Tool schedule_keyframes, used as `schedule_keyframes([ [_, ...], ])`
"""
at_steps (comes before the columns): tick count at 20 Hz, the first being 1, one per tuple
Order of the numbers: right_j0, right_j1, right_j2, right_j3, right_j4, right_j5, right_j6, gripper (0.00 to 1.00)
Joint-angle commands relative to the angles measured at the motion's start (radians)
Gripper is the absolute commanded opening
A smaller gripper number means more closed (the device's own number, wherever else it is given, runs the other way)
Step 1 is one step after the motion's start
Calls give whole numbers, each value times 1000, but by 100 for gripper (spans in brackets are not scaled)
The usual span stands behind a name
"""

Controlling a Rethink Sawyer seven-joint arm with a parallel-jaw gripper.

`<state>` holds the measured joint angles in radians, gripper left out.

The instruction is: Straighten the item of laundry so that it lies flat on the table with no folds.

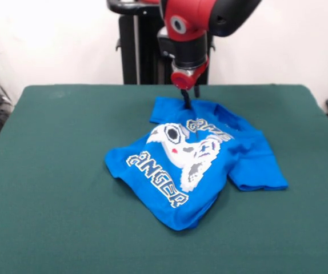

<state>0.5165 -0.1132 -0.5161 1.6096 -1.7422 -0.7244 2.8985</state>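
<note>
The gripper (189,98) hangs from the red and black arm (194,25) near the table's far side. Its dark fingers (186,98) reach down to the far edge of the blue T-shirt (210,171), close to the collar. The tips meet the cloth, but they are spread apart, not pressed together or pinching the fabric.

The shirt lies on the dark green table (50,171), roughly at its middle and a little toward the robot's side. It is crumpled, not flat. The far edge under the gripper is bunched into a ridge, and the print is creased and folded over itself. The white pixel-art game controller (184,151) shows in the middle of the shirt, tilted. The lettering is broken by folds: a piece reading "ANGER" (155,180) runs slantwise along the near left part, and another fragment of letters (210,129) sits beside the collar. One short sleeve (255,171) spreads out flat toward the picture's right. The near corner of the shirt comes to a rounded, folded point toward the camera.

Behind the table stands the robot's black pedestal (135,51) against a pale wall (50,40).
</note>
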Motion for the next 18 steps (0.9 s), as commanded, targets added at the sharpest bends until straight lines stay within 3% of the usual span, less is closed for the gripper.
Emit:
schedule_keyframes([
  [1,-45,31,166,-110,-21,98,-268,100],
  [10,-139,35,189,-232,-52,121,-316,100],
  [18,-128,56,152,-314,-146,109,-211,100],
])
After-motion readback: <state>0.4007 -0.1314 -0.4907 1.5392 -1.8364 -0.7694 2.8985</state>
